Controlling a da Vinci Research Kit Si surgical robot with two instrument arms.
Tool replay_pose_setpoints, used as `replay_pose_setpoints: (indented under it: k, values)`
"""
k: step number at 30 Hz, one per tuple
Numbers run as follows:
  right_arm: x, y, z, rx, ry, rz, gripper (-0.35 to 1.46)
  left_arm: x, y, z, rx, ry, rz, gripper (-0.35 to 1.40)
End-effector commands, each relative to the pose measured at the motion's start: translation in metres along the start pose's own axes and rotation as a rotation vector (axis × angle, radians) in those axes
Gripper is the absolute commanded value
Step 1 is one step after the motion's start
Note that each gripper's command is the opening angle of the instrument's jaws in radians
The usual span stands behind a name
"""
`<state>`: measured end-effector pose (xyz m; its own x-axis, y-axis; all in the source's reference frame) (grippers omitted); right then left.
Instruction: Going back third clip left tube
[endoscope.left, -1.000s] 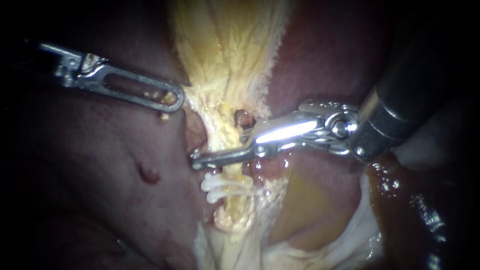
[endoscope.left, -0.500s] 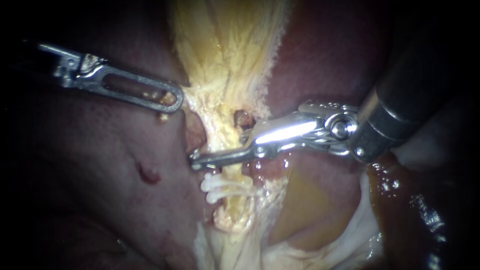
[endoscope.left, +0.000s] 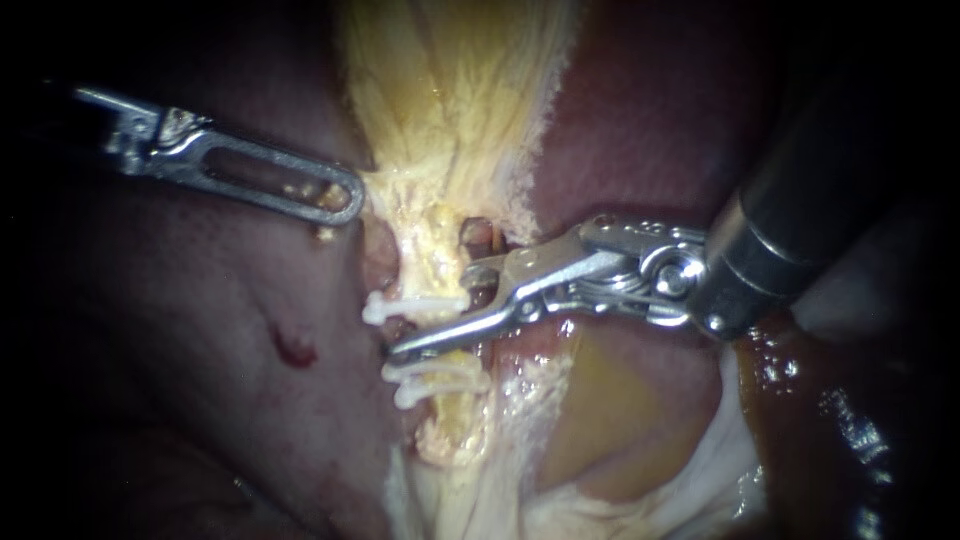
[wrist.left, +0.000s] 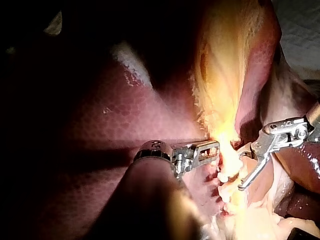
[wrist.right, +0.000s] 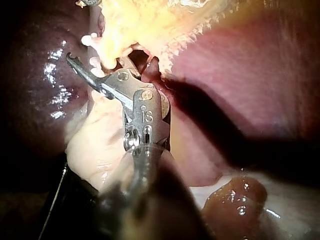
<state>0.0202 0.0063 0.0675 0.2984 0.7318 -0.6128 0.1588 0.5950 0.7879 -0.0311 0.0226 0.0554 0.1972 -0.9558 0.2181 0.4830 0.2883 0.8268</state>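
Right instrument's pincer (endoscope.left: 430, 312) has opened, a fresh clip (endoscope.left: 410, 303) just beside it

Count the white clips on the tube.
3. The upper clip crosses the tube between the open jaws of the right instrument. The middle clip and the lowest clip lie close together just below it. More may be hidden under tissue.

My right instrument (endoscope.left: 428, 312) has its jaws open around the pale tube (endoscope.left: 430, 262). Between them one white clip (endoscope.left: 415, 303) sits across this tube. Two more clips (endoscope.left: 435, 378) lie just beyond the lower jaw. My left instrument (endoscope.left: 340, 198) touches the edge of the yellow tissue (endoscope.left: 450, 110).
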Motion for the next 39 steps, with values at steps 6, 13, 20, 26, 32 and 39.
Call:
replay_pose_setpoints:
  k: [6,13,20,26,32,39]
  values:
    - [-0.0005,0.0007,-0.0005,-0.095,0.007,-0.118,0.50,0.0000,0.0000,0.0000,0.000,0.000,0.000,-0.35]
    - [-0.0020,0.0000,-0.0025,-0.156,-0.003,-0.228,0.50,0.0001,0.0000,-0.0001,0.000,0.000,0.001,-0.35]
    - [-0.0030,-0.0014,-0.0062,-0.186,-0.015,-0.295,0.50,0.0001,0.0001,-0.0001,0.000,0.000,0.001,-0.35]
    - [-0.0036,-0.0032,-0.0100,-0.196,-0.028,-0.355,0.50,0.0002,0.0001,-0.0001,0.000,0.000,0.001,-0.35]
    - [-0.0032,-0.0058,-0.0134,-0.183,-0.035,-0.395,0.50,0.0002,0.0001,-0.0001,0.000,0.000,0.001,-0.35]
    - [-0.0018,-0.0070,-0.0166,-0.192,-0.043,-0.434,0.50,0.0002,0.0001,0.0001,0.000,-0.001,0.001,-0.35]
